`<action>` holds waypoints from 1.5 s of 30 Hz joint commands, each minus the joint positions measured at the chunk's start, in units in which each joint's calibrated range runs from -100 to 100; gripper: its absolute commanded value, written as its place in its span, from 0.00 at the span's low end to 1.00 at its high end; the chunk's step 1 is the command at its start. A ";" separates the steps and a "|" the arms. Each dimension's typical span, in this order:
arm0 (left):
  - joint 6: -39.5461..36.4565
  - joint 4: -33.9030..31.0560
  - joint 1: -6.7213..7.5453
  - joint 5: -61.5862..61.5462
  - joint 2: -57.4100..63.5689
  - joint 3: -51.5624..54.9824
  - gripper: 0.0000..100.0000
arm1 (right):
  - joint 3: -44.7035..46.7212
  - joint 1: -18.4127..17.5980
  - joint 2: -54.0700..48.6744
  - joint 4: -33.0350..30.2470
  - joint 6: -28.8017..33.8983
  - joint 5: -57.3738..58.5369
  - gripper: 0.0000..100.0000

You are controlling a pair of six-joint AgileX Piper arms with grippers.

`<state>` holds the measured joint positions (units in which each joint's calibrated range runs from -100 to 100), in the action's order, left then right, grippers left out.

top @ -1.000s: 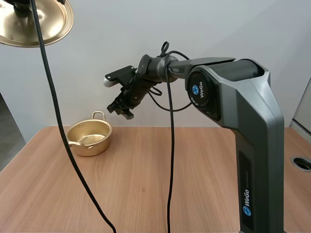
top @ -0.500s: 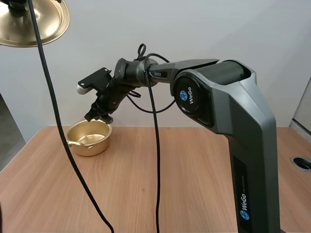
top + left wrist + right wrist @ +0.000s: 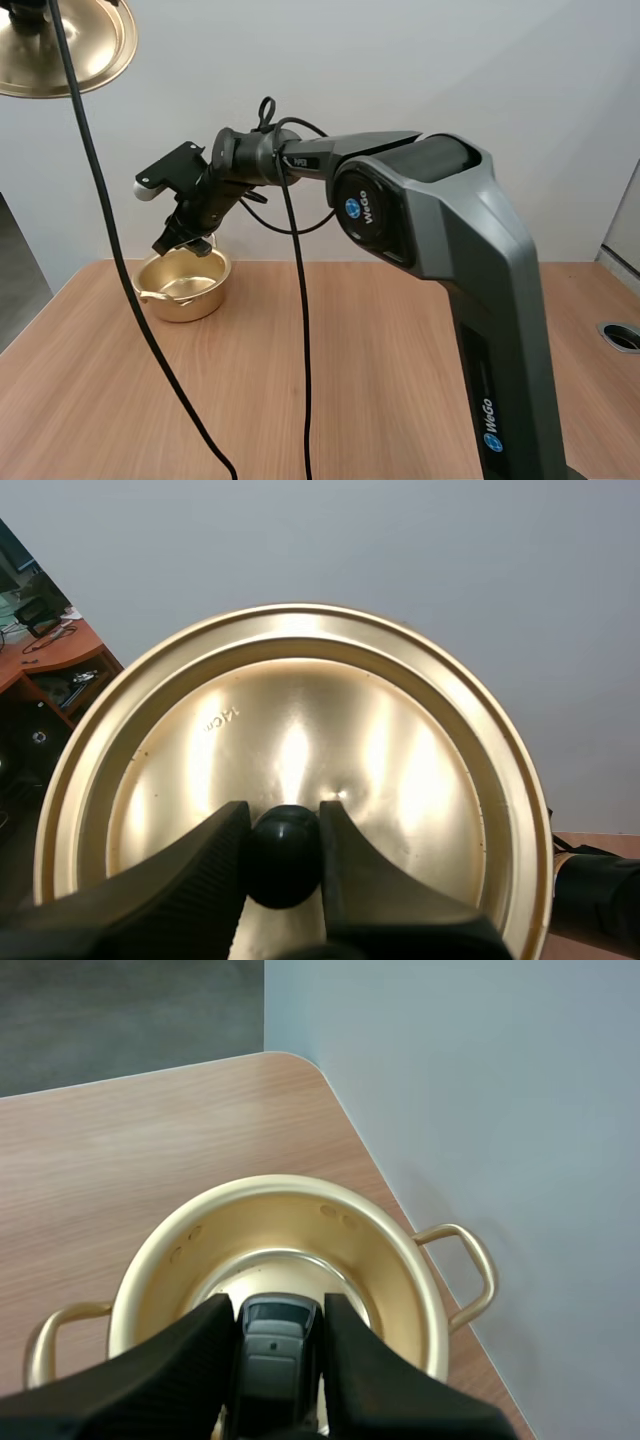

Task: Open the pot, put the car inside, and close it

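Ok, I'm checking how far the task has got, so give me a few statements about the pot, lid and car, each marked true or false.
1. The lid sits on the pot. False: the left gripper holds it by its knob, up off the pot.
2. The right gripper holds the car above the open pot. True.
3. The car lies on the pot's floor. False: it is pinched in the right gripper.
4. The pot stands on the table. True.
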<state>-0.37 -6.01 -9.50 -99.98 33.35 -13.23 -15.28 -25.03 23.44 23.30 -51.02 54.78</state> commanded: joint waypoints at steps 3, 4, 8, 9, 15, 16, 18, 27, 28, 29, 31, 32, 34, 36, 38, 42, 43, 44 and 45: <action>0.08 0.04 0.03 -0.02 0.26 0.00 0.00 | -3.94 -0.09 3.11 0.93 -0.06 0.68 0.00; 0.08 0.04 0.03 -0.02 0.26 0.00 0.00 | -4.91 -0.09 3.69 1.19 -0.06 0.68 0.00; 0.08 0.04 0.03 -0.02 0.27 0.00 0.00 | -7.32 -0.45 5.93 1.36 -0.06 0.68 0.00; 0.08 0.04 0.03 -0.02 0.27 0.00 0.00 | -7.64 -0.62 6.67 1.36 -0.06 0.68 0.00; 0.08 0.04 0.03 -0.02 0.27 0.00 0.00 | -9.63 -1.10 11.08 1.36 -0.06 2.27 0.00; 0.08 0.04 0.03 -0.02 0.27 0.00 0.00 | -9.78 -1.10 11.43 1.36 -0.06 2.27 0.00; 0.08 0.04 0.03 -0.02 0.27 0.00 0.00 | -9.78 -1.10 12.13 1.36 -0.06 1.71 0.00; 0.08 0.15 0.03 -0.02 0.27 0.00 0.00 | -9.78 -1.10 13.24 -1.11 -0.06 -0.40 0.00; 0.08 0.15 0.03 -0.02 0.27 0.00 0.00 | -9.78 -1.10 13.24 -0.99 -0.06 -0.40 0.00; 0.08 0.15 0.03 -0.02 0.27 0.00 0.00 | -9.78 -1.10 13.37 -0.88 -0.06 -0.40 0.00; 0.08 0.15 0.03 -0.02 0.27 0.00 0.00 | -9.78 -1.10 13.51 -0.88 -0.06 -1.30 0.00; 0.08 0.15 0.03 -0.02 0.27 0.00 0.00 | -9.78 -1.10 13.51 -0.88 -0.06 -2.32 0.00; 0.08 0.15 0.03 -0.02 0.27 0.00 0.00 | -9.78 -1.10 13.51 -0.88 0.79 -4.51 0.00; 0.08 0.15 0.03 -0.02 0.27 0.00 0.00 | -9.78 -1.10 13.51 -1.15 1.84 -5.94 0.04; 0.08 0.15 0.03 -0.02 0.27 0.00 0.00 | -9.78 -1.17 13.51 -1.26 1.83 -5.94 0.34; 0.08 0.26 0.03 -0.02 0.27 0.00 0.00 | -9.78 -1.25 13.51 -1.26 1.51 -7.00 1.00; 0.08 0.67 0.03 -0.02 0.27 0.00 0.00 | -9.78 -1.25 13.51 -1.26 1.41 -7.47 1.00; 0.08 0.92 0.03 -0.02 0.27 0.00 0.00 | -9.78 -1.25 13.51 -1.42 1.41 -8.18 1.00; 0.08 1.05 0.03 -0.02 0.27 0.00 0.00 | -9.78 -1.25 13.51 -1.52 1.41 -8.86 1.00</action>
<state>-0.28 -5.04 -9.50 -99.98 33.61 -13.23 -25.09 -26.23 37.00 21.88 -49.52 46.52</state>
